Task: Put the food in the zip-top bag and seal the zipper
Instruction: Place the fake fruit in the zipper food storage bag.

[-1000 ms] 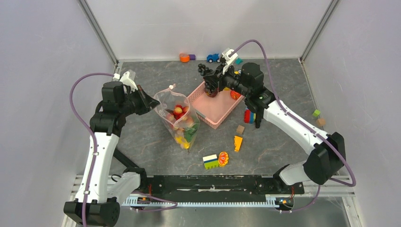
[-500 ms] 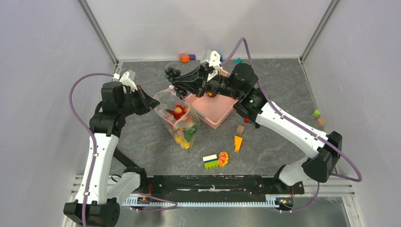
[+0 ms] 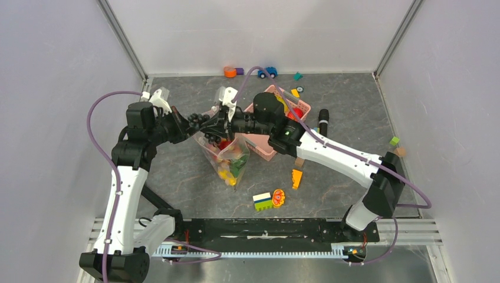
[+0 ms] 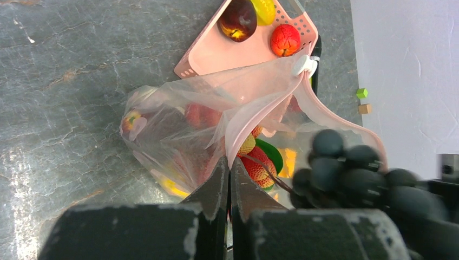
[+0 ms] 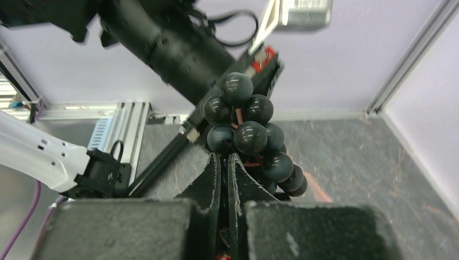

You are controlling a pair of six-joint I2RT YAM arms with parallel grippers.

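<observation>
From above, the left end effector (image 3: 187, 128) is pinched shut on the rim of the clear, crinkly zip-top bag (image 3: 230, 156), which sags on the mottled grey table (image 3: 177, 171). The right end effector (image 3: 207, 122) holds glossy dark berries (image 3: 199, 121) over the bag's mouth.

At the left wrist, the black tips clamp the thin pink zipper (image 4: 254, 111). A pink lattice basket (image 4: 227, 54) lies beyond.

At the right wrist, the tips are closed tight on the cluster of smooth round balls.

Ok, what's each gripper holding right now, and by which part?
Left gripper pinches the zip-top bag by its pink zipper edge. Right gripper grips the dark berries at the cluster's near end.
</observation>
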